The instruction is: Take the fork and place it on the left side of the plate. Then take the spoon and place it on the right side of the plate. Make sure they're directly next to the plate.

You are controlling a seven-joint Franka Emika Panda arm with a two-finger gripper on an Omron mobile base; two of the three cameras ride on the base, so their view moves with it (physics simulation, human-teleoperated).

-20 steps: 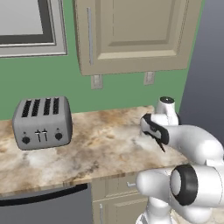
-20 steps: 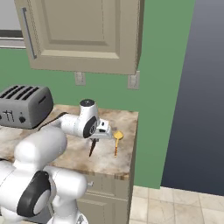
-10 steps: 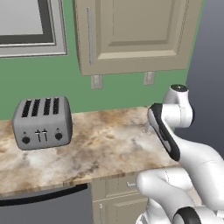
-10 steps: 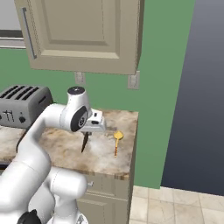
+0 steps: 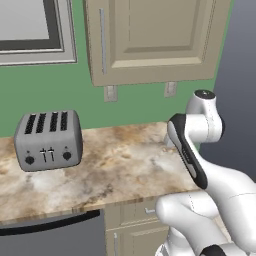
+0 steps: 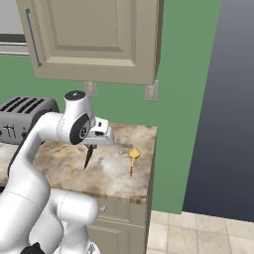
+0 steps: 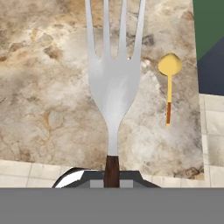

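Your upper cabinet (image 5: 150, 40) hung above a green wall, with a marbled counter (image 5: 115, 165) beneath it, running to its right-hand end by the dark grey wall. A four-slot grey toaster (image 5: 47, 140) sat on the counter's left part, well apart from the working end. A framed window edge (image 5: 30, 30) showed at top left of the left base view.

The arm reached over the counter's right end; the gripper (image 6: 94, 144) hung above the surface with the fork (image 6: 88, 158) held roughly level beneath it, clear of the counter. From the hand camera you had the fork (image 7: 113, 74) running straight out from the fingers, silver tines away from the hand, dark handle disappearing between the fingertips. Jaws looked pinched on that handle, though the tips themselves were mostly hidden at the frame's bottom, so take that as probable.

The spoon (image 6: 132, 159) lay flat on the counter near its right edge, yellow bowl toward the wall, orange handle toward the front; in the hand view it (image 7: 169, 83) lay just right of the fork's head
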